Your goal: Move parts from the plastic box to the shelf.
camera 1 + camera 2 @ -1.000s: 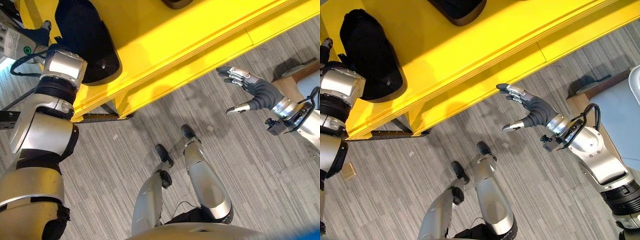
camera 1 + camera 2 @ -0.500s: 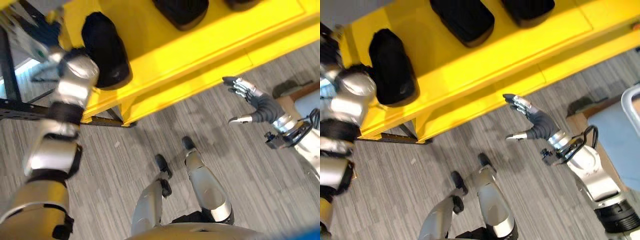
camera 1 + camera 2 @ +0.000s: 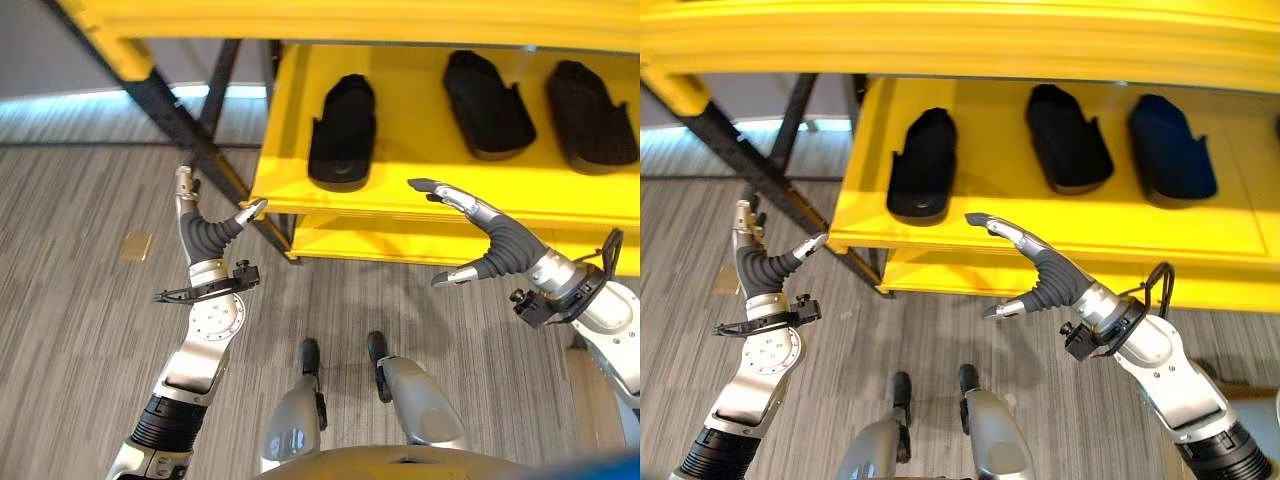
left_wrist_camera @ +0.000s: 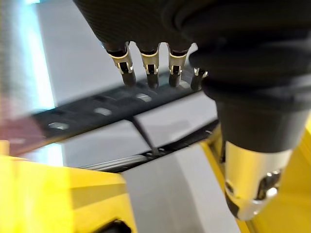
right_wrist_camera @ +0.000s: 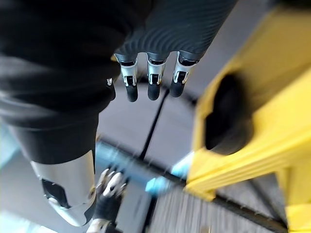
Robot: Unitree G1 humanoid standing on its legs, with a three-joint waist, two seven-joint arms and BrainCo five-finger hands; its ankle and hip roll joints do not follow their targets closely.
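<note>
In the left eye view, three black, shoe-shaped parts [image 3: 343,131] lie in a row on the yellow shelf [image 3: 420,190] across the upper frame, the rightmost cut off by the edge. The left hand [image 3: 203,232] at centre left and the right hand [image 3: 478,235] at centre right both hang empty, fingers spread. The right eye view shows that third part whole. The left wrist view has straight fingers [image 4: 148,65] before a dark beam [image 4: 97,111] (blurred). The right wrist view catches one part [image 5: 228,116], hazy, and the other hand low down.

Three parts [image 3: 342,132] side by side on shelf [image 3: 420,205]; hands probably just before it.
</note>
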